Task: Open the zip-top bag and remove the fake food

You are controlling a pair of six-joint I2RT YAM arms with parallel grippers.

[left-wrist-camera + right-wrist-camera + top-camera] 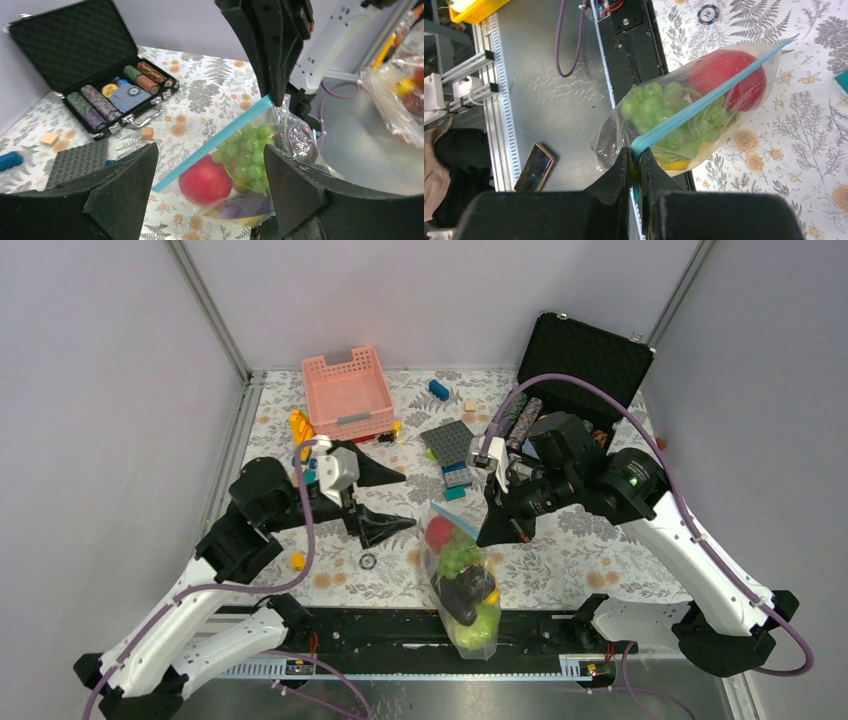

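Right fingers (pixel 622 176) tight on zip-top bag (pixel 649 107)

Clear bag (pixel 462 580) of bright toy food on a floral-print desk (pixel 600 560).
The bag's zip strip (pixel 704 107) is light blue; inside are a red fruit (pixel 205 181), green grapes (pixel 247 150), a yellow piece (pixel 491 595) and a dark purple one (pixel 462 597). The desk is white with grey ferns and orange-tan flowers. Basket (pixel 347 392) pink; case (pixel 585 355) black, holding multicoloured chips (pixel 120 90); arms (pixel 700 550) white and black with purple cables (pixel 557 50).
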